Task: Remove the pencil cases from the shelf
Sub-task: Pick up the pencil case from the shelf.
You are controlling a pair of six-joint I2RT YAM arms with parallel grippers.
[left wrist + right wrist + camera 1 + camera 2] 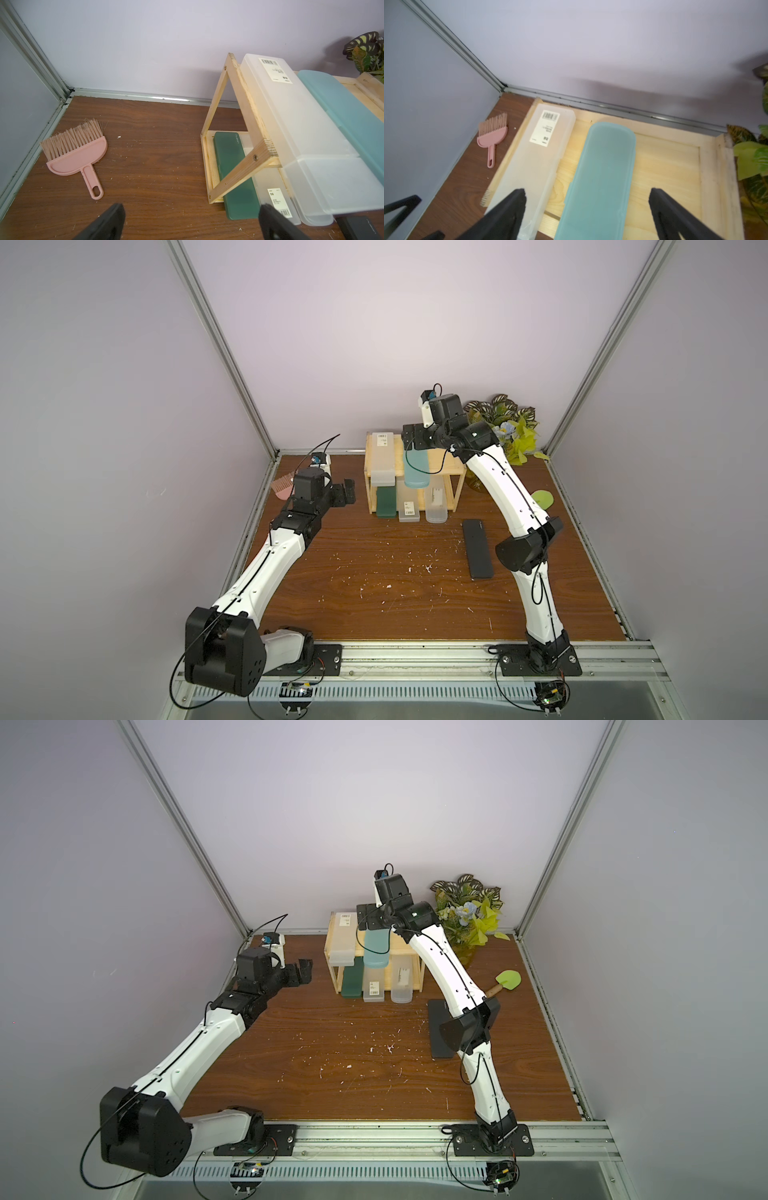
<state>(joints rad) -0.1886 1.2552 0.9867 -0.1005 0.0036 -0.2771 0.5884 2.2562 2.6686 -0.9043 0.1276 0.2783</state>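
Right gripper (586, 191) spread wide, empty; teal case (606, 158) on shelf (670, 166) top lies between its jaws, frame lower centre. Left gripper (192, 207) wide open, empty.

We see a pink brush (74, 158) lying flat on the dark wood table (155, 166), its bristles turned toward the corner where the pale lilac wall (145, 41) meets a metal frame post (31, 52). In both top views small white specks (427, 569) dot the tabletop. In the opposite far corner stands a leafy plant (505, 427) with blue flowers. Near it, in a top view, lies a lime-green spatula (508, 979) with a brown handle.
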